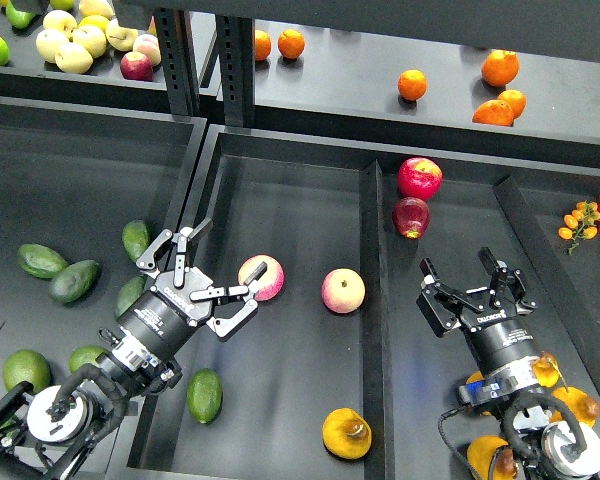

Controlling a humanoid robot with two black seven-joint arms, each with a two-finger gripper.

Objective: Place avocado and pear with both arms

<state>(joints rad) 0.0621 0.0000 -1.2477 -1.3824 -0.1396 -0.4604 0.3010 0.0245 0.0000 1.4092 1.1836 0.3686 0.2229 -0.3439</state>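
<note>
The avocado (205, 396), a smooth green egg shape, lies at the near left of the middle tray (300, 200). It sits just right of my left arm. The pear (346, 433), yellow-orange with a brown blotch, rests near the same tray's front edge. My left gripper (230, 250) is open above the tray's left side and holds nothing. One of its fingertips (258, 270) overlaps a pink-yellow apple (266, 280). My right gripper (463, 270) is open and empty over the right tray, well up and right of the pear.
A second pink-yellow apple (343, 291) lies mid-tray. Two red apples (420, 178) sit at the right tray's far end. Darker avocados (75, 281) fill the left tray, and more yellow-orange fruit (582, 405) lies by my right arm. Oranges (412, 85) and pale apples (75, 45) are on the upper shelf.
</note>
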